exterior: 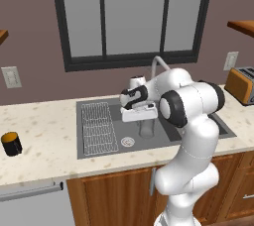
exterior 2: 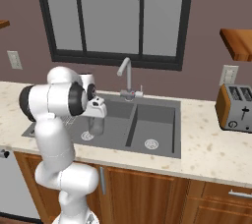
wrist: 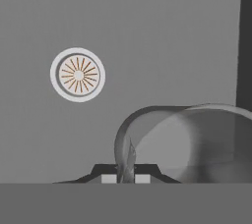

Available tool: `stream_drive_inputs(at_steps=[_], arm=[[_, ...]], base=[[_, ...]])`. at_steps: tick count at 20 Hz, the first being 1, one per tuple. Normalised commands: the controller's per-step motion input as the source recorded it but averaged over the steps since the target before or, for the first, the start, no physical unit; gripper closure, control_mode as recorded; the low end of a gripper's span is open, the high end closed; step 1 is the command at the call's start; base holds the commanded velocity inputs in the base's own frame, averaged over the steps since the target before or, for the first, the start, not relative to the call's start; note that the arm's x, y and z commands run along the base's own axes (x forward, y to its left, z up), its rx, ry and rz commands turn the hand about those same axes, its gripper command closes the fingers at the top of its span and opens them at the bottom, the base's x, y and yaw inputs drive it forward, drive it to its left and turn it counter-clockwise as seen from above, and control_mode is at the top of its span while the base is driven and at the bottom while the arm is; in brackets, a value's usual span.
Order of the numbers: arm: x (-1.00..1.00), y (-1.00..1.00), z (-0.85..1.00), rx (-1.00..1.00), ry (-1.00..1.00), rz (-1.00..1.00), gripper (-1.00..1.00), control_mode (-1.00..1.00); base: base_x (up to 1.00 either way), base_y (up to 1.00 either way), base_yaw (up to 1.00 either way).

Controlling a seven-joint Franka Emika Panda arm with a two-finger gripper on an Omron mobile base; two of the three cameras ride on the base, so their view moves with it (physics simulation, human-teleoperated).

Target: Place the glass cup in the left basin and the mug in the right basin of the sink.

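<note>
Fingers (wrist: 125, 176) pinch the glass cup (exterior: 146, 127) by its rim, hanging it low over the left basin (exterior: 119, 123) beside the drain (wrist: 78, 74), ready for set-down. Mug (exterior: 11, 143) waits on the tabletop (exterior: 44, 136), far left of the sink (exterior 2: 129, 120).

1. The kitchen was lit evenly and softly in both base views; no lamp or bright spot could be seen.
2. The window (exterior: 134, 14) was shown as flat pale grey, with no sunbeam coming through.
3. Only faint, soft shadows were seen inside the sink (exterior 2: 147, 120).
4. A mild shine was seen on the white arm (exterior: 191, 121), but no strong glare.
5. The pictures were small and a bit soft, so edges looked fuzzy.
6. The hand view was grey and dim, and the glass cup (wrist: 197, 139) was seen as cloudy.
</note>
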Motion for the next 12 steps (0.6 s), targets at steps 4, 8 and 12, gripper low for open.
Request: stream_drive_inputs(at_steps=[4, 8, 12], arm=[[0.17, 0.05, -0.27, 0.00, -0.03, 0.00, 1.00, -1.00], [0.20, 0.03, -0.22, 0.00, -0.11, 0.00, 1.00, -1.00], [0.23, 0.05, -0.22, 0.00, -0.13, 0.00, 1.00, -1.00]], base=[[0.00, 0.00, 0.00], [0.00, 0.00, 0.00], [0.00, 0.00, 0.00]])
